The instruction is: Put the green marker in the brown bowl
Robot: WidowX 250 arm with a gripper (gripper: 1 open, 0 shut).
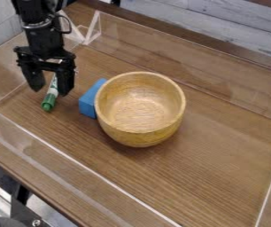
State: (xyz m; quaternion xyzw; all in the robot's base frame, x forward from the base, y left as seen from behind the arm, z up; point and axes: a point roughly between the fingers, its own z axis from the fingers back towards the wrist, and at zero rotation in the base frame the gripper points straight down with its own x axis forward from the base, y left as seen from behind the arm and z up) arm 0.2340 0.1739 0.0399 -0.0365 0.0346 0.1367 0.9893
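Green marker (50,100): on wooden table (203,164), partly beneath gripper (46,84); white end toward gripper. Gripper: black, directed downward over marker, fingers spread apart. Blue block (92,98): between marker and bowl, just beside bowl. Brown bowl (139,108): upright on table, interior empty.

Likely a lab: a black robot arm (48,44) stands over a bare wood table (209,164), with cables (11,191) at its edge.
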